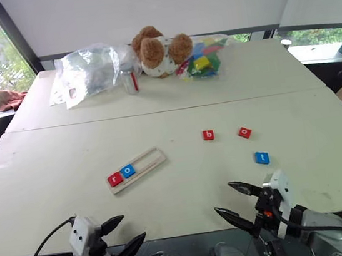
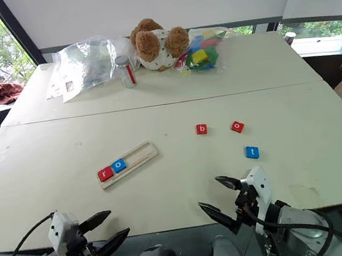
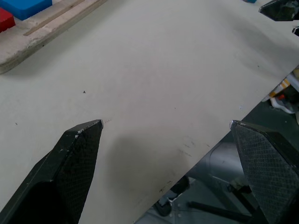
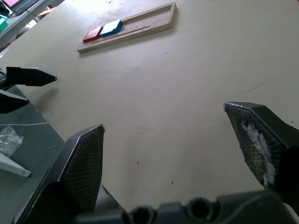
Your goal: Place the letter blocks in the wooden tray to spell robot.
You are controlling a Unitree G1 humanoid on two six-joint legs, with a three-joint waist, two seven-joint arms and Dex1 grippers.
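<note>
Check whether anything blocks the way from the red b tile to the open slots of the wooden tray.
Nothing visible does. The red b tile lies alone on bare table, and the stretch between it and the wooden tray is empty. The tray holds only the red r tile and blue o tile at its near end.

1. The wooden tray (image 1: 137,169) lies on the table (image 1: 173,96), slanted, its left end nearer the robot.
2. In the tray's left end sit the r block (image 1: 114,179) and, touching it on its right, an o block (image 1: 127,170); the rest of the tray holds nothing.
3. Right of the tray and apart from it lie the b block (image 1: 208,135), then the second o block (image 1: 245,133).
4. The t block (image 1: 262,158) lies right of the tray, nearer the robot than the second o block.
5. Behind the tray, at the table's far edge, stand a plastic bag (image 1: 88,71), a jar (image 1: 129,81), a stuffed toy (image 1: 160,52) and bagged toy blocks (image 1: 203,60), left to right.
</note>
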